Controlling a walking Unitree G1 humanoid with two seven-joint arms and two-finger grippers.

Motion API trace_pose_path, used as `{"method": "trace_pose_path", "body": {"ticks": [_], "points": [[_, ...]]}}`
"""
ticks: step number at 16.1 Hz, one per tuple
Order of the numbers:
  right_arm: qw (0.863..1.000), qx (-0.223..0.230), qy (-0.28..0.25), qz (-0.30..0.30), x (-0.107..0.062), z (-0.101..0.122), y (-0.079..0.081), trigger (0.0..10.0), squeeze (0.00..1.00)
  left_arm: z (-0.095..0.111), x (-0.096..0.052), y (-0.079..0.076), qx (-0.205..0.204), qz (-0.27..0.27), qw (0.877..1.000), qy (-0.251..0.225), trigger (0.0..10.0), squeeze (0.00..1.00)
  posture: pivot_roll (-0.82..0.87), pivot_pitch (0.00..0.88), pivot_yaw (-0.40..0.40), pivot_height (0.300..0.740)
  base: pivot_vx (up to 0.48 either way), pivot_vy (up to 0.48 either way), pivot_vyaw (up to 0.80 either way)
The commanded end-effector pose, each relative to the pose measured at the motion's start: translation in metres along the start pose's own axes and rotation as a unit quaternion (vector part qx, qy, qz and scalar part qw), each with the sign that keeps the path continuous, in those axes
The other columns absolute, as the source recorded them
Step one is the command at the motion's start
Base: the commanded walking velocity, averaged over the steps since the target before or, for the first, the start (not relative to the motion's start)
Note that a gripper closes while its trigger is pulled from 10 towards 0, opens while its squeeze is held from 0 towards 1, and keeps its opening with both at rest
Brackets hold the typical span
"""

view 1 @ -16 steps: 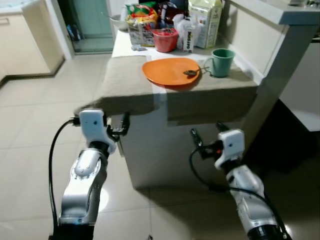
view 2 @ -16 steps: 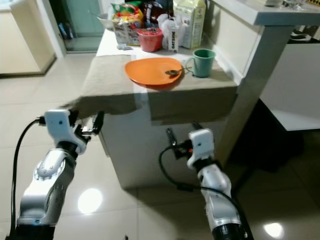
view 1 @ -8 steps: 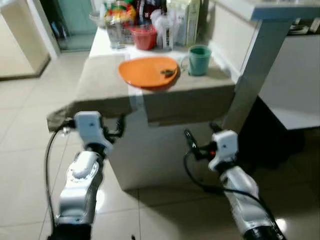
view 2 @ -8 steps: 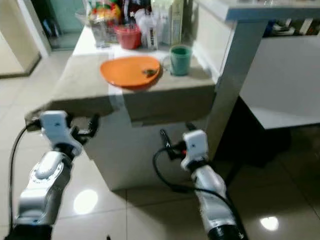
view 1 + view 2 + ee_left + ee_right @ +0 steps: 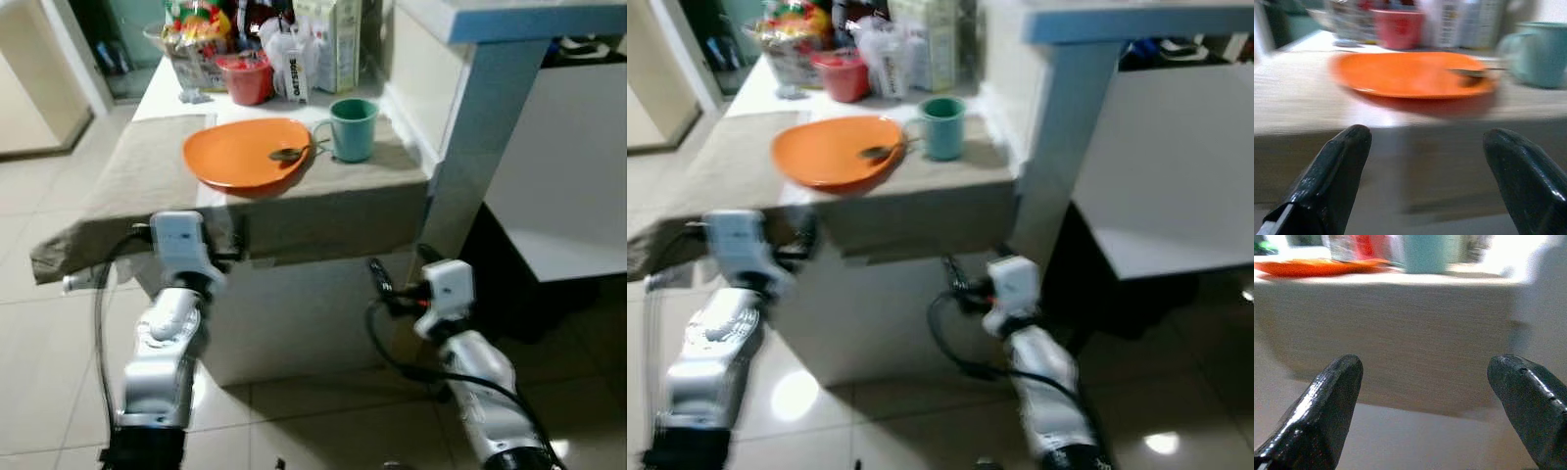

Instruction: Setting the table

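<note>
Two silver, rounded arms end in boxy white wrist blocks. A black cable loops beside each arm. The left gripper [image 5: 1425, 166] and right gripper [image 5: 1432, 401] each carry two long, glossy black fingers with blunt tips.

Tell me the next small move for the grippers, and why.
Probably raise both arms above tabletop height. The left gripper and right gripper, both open and empty, sit about level with the cloth-covered table edge, while the orange plate and green mug rest beyond it.
</note>
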State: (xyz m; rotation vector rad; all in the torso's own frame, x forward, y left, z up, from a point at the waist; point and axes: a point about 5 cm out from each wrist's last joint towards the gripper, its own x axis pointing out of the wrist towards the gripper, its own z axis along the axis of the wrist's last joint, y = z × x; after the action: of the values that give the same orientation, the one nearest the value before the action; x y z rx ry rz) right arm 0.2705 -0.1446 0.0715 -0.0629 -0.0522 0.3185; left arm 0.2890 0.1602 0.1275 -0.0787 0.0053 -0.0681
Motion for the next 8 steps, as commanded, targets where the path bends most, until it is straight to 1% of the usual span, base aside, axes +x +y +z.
{"method": "trace_pose_path", "body": {"ticks": [1, 3, 5, 6, 8], "points": [[1.000, 0.008, -0.018, 0.009, 0.007, 0.007, 0.009, 10.0, 0.00, 0.003, -0.002, 0.010, 0.015, 0.011, 1.000, -0.005, 10.0, 0.00, -0.13, 0.000, 0.071, 0.740, 0.000, 0.000, 0.00], [0.999, 0.000, -0.040, -0.004, 0.011, 0.019, 0.006, 10.0, 0.00, 0.006, -0.003, 0.007, 0.006, 0.004, 1.000, -0.011, 10.0, 0.00, -0.12, 0.000, 0.074, 0.740, 0.000, 0.000, 0.00], [0.994, -0.018, -0.073, -0.074, 0.020, 0.040, -0.012, 10.0, 0.00, 0.006, -0.003, 0.007, 0.005, 0.004, 1.000, -0.012, 10.0, 0.00, -0.13, 0.000, 0.082, 0.740, 0.000, 0.000, 0.00], [0.993, -0.020, -0.079, -0.089, 0.025, 0.048, -0.016, 10.0, 0.00, 0.003, -0.004, 0.007, 0.002, 0.005, 1.000, -0.006, 10.0, 0.00, -0.13, 0.000, 0.084, 0.740, 0.000, 0.000, 0.00], [0.993, -0.023, -0.077, -0.091, 0.029, 0.051, -0.017, 10.0, 0.00, 0.001, -0.006, 0.007, 0.000, 0.005, 1.000, -0.002, 10.0, 0.00, -0.13, 0.000, 0.082, 0.740, 0.000, 0.000, 0.00]]}}
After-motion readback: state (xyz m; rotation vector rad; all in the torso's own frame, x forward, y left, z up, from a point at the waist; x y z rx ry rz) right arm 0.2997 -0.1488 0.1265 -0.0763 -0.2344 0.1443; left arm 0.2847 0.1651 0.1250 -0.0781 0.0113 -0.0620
